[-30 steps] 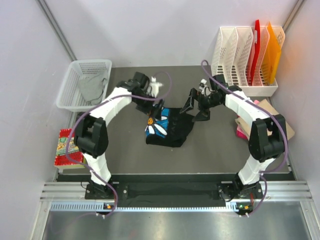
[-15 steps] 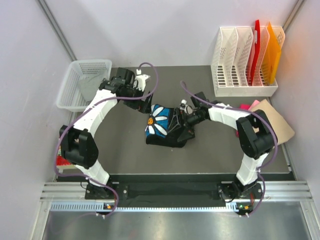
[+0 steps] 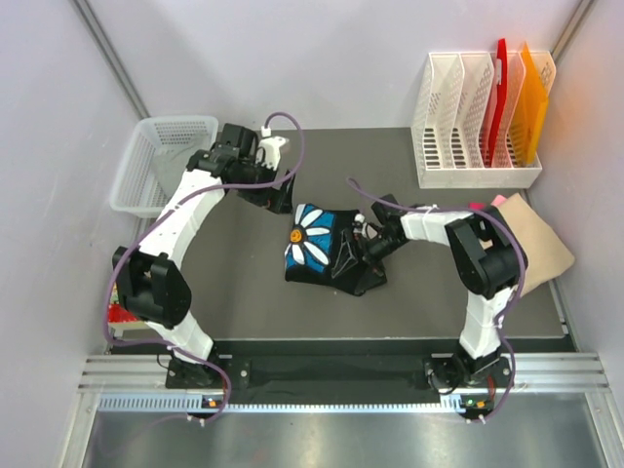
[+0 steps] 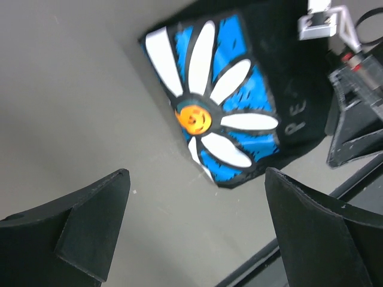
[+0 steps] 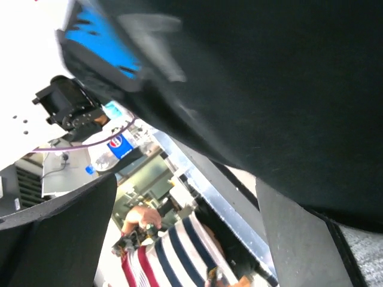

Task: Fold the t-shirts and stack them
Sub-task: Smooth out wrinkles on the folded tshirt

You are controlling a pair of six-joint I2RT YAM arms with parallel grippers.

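The right gripper (image 5: 185,179) is the hardest part to read. In its own camera black cloth lies very close over the lens and is blurred, and from above its tips are lost against the black t-shirt (image 3: 319,272). Its two fingers stand far apart and nothing is seen pinched between them, but I cannot tell if the cloth touches them. The left gripper (image 4: 196,179) is also spread wide and holds nothing; only the bare table (image 4: 72,89) shows between its fingers. The shirt lies just ahead of this gripper, apart from the tips. It is folded into a thick soft bundle, with a blue square daisy print (image 4: 203,116), white petals and an orange centre, on top, and its near corner is sharp. To the outer side of the left gripper stands a white mesh basket (image 3: 175,122), half covered by the arm. Behind the right arm a tan shirt (image 3: 541,249) and a bit of pink cloth (image 3: 478,207) lie at the table edge, partly hidden. Matte grey surface shows between the black shirt and the left gripper, and also toward the arm bases.
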